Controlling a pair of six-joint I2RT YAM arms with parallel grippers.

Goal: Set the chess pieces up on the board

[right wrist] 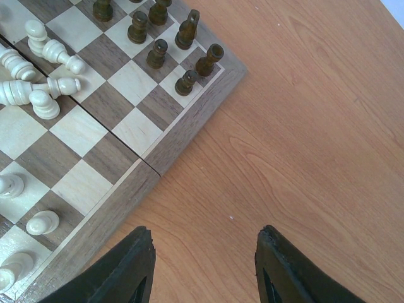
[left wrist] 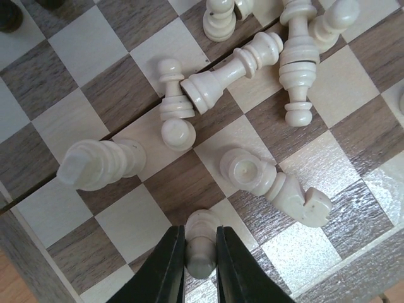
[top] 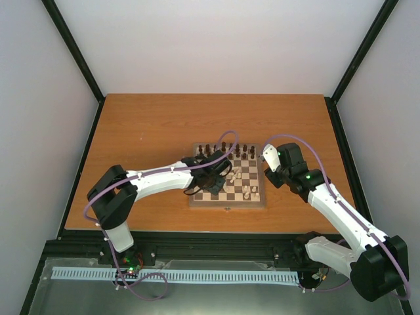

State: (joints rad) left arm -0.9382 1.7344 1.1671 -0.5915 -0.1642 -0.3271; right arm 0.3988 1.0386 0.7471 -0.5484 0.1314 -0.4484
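The checkered wooden board [top: 257, 197] lies mid-table. My left gripper [left wrist: 201, 260] is over its front-left part, shut on a cream pawn [left wrist: 202, 243] that stands between the black fingers. Beyond it cream pieces lie toppled: a knight [left wrist: 278, 186], a rook [left wrist: 101, 164], a bishop [left wrist: 233, 69] and pawns [left wrist: 175, 110]. Dark brown pieces [right wrist: 183, 57] stand in rows at the board's far edge. My right gripper [right wrist: 203, 268] is open and empty over bare table just off the board's right edge [right wrist: 183, 136]. Cream pieces [right wrist: 38, 72] show at its left.
The orange-brown table [top: 157, 125] extends around the board, bounded by black frame rails [top: 79, 170] and white walls. A white cable strip [top: 177, 275] runs along the near edge by the arm bases.
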